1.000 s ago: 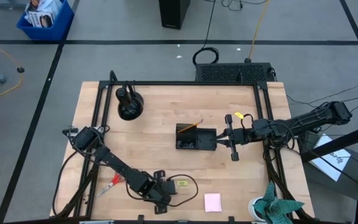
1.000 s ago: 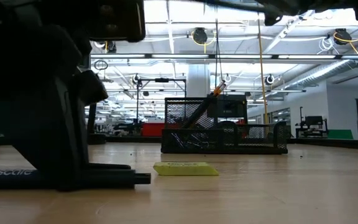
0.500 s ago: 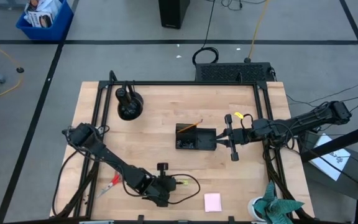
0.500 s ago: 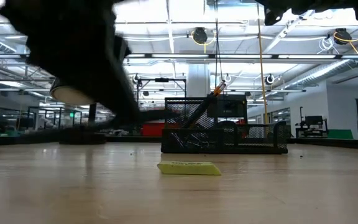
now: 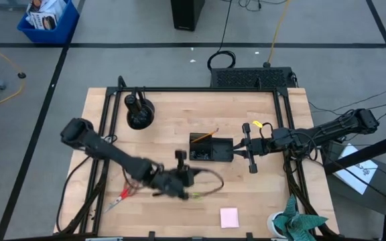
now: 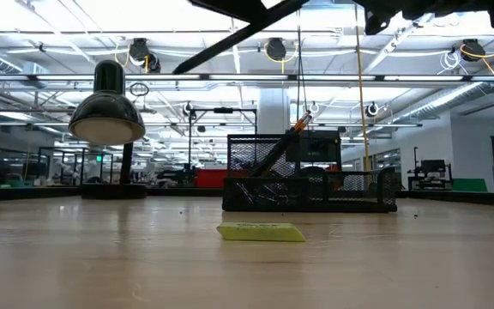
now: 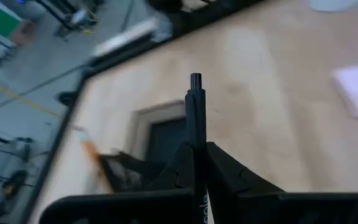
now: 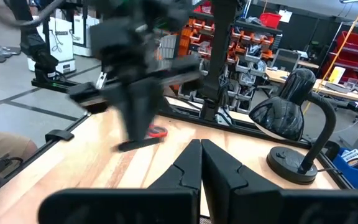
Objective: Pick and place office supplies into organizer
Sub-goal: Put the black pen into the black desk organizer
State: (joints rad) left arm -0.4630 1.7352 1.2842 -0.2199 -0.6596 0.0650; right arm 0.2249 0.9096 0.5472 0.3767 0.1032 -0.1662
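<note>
Up off the table now, your left gripper (image 7: 195,163) pinches a black pen (image 7: 195,115), swinging toward the organizer (image 5: 210,148); right gripper (image 5: 236,150) stays shut.

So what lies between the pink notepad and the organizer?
Bare wood and a loop of dark cable, in the high view, between the pink notepad and the organizer.

Motion blurs the left claw (image 5: 179,179); the pen's (image 7: 195,118) lower end is hidden.
</note>
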